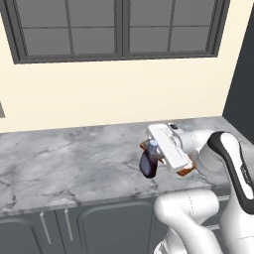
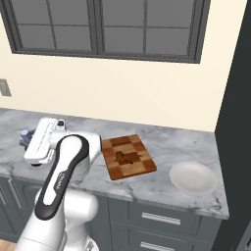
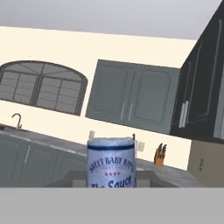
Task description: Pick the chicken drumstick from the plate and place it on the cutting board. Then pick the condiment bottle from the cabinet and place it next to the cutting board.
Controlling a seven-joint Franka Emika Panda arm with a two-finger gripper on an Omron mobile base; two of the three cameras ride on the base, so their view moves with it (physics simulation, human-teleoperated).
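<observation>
My gripper [image 1: 150,155] is shut on the condiment bottle [image 1: 148,164], a dark bottle with a bluish cap, and holds it just above the grey marble counter [image 1: 74,158], left of the cutting board. In the hand view the bottle's labelled top [image 3: 111,164] sits close up at the bottom centre. The checkered cutting board [image 2: 128,157] lies to the right of the hand, and the small reddish-brown chicken drumstick [image 2: 122,157] rests on it. To the right of the board stands the white plate [image 2: 192,177] with nothing on it. The dark cabinet [image 2: 236,122] rises at the far right.
A dark-framed window [image 1: 119,30] fills the wall behind the counter. Grey drawers with silver handles [image 2: 159,218] run under the counter edge. My own white arm [image 2: 63,181] stands between the gripper and the board. A knife block [image 3: 160,154] shows far off.
</observation>
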